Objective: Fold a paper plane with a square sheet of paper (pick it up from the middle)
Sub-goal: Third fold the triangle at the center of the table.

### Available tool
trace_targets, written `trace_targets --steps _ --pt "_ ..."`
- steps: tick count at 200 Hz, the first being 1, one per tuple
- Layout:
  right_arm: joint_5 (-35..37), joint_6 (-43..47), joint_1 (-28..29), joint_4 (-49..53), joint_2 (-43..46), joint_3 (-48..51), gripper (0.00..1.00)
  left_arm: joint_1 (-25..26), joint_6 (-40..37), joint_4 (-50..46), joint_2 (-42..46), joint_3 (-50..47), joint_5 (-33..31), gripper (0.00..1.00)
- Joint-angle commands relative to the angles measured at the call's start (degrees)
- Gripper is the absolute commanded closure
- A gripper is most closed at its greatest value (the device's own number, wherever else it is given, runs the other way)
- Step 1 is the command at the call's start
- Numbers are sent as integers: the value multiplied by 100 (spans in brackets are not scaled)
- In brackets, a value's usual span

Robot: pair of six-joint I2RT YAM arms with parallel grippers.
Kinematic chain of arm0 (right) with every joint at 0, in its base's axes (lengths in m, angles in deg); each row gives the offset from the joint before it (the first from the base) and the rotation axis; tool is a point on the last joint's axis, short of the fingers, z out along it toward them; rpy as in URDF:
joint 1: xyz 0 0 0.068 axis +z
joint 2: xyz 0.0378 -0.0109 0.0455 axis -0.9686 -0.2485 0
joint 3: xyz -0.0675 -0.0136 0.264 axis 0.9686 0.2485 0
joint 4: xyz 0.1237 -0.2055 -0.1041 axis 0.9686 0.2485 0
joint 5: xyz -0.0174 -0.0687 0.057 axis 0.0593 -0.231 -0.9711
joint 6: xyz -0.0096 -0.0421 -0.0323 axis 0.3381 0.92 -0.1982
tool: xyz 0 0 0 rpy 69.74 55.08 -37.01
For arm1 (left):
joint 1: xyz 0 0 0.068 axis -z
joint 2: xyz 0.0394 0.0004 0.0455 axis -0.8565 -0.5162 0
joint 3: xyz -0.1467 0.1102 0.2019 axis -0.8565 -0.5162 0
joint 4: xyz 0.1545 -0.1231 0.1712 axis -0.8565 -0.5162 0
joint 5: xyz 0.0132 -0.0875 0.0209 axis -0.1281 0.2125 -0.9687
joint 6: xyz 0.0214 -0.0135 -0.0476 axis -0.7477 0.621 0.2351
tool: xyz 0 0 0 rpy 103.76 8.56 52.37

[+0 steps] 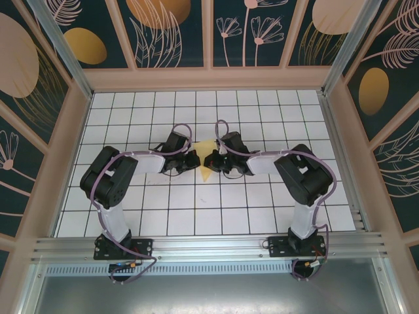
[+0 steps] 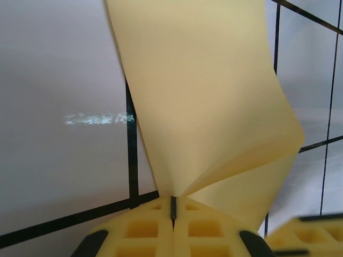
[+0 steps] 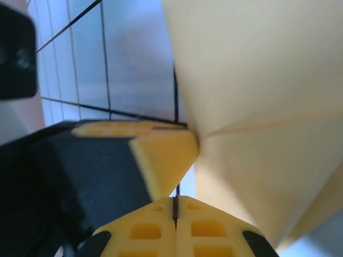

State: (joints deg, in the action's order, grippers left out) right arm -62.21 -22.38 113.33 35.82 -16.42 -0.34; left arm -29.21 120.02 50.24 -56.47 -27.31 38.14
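The left arm [image 1: 111, 183] rises from its base at the near left edge of the table [image 1: 163, 216], bends at a raised elbow and reaches right and slightly far toward the table's middle, its forearm low over the white grid. The left gripper [image 1: 192, 161] points right at the centre, its jaws clenched; in the left wrist view the yellow fingers [image 2: 144, 230] meet along a thin dark seam, and the point of a fold in the sheet [image 2: 203, 96] sits right at that seam, so this gripper grasps the paper there. The sheet lies at the middle of the table between the two grippers, lifted and bent into a loose fold that spreads upward and away from the left fingertips, with one yellow corner showing far of the grippers and another near of them in the top view. The right gripper [image 1: 213, 161] points left, tip to tip with the left one, and its jaws are also pressed together; the paper stands just beside its fingers [image 3: 214, 235], but I cannot tell whether any of it is caught between them. The right arm [image 1: 301, 176] mirrors the left, rising from the near right edge and folding at the elbow.
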Motion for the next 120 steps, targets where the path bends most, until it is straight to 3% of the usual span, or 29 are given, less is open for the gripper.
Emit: trace_targets --steps 1,120 --pt "-210 127 41 78 344 310 93 17 -147 -331 -350 -24 -497 100" --pt "-269 21 236 -130 63 583 94 43 -115 -353 -376 7 -558 99"
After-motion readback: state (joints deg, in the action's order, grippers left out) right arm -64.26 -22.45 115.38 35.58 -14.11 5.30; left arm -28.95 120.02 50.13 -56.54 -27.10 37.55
